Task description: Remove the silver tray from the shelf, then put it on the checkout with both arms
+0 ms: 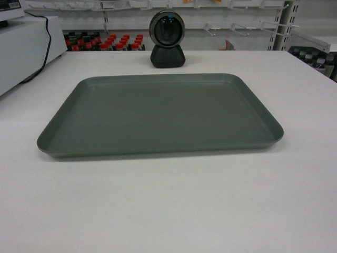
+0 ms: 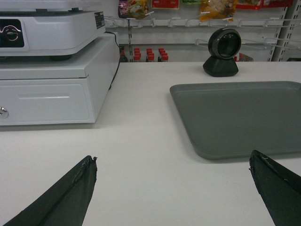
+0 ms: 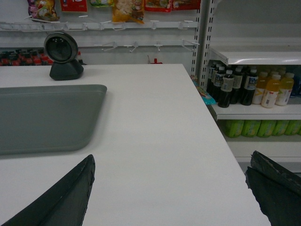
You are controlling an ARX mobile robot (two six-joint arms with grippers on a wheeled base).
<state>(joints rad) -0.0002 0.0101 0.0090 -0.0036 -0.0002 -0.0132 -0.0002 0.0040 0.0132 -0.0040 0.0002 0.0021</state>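
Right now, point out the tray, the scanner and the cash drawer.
tray (image 1: pixel 158 113), head view, middle of its flat bottom
scanner (image 1: pixel 167 29), head view, round head
cash drawer (image 2: pixel 47 96), left wrist view, front panel

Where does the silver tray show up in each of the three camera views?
Head: the silver tray lies flat in the centre, on the checkout.
Left wrist: tray at the right, cut off by the right edge.
Right wrist: tray at the left, cut off by the left edge.
Shared landmark: the black scanner stands behind the tray.

Silver tray flat on checkout, before scanner
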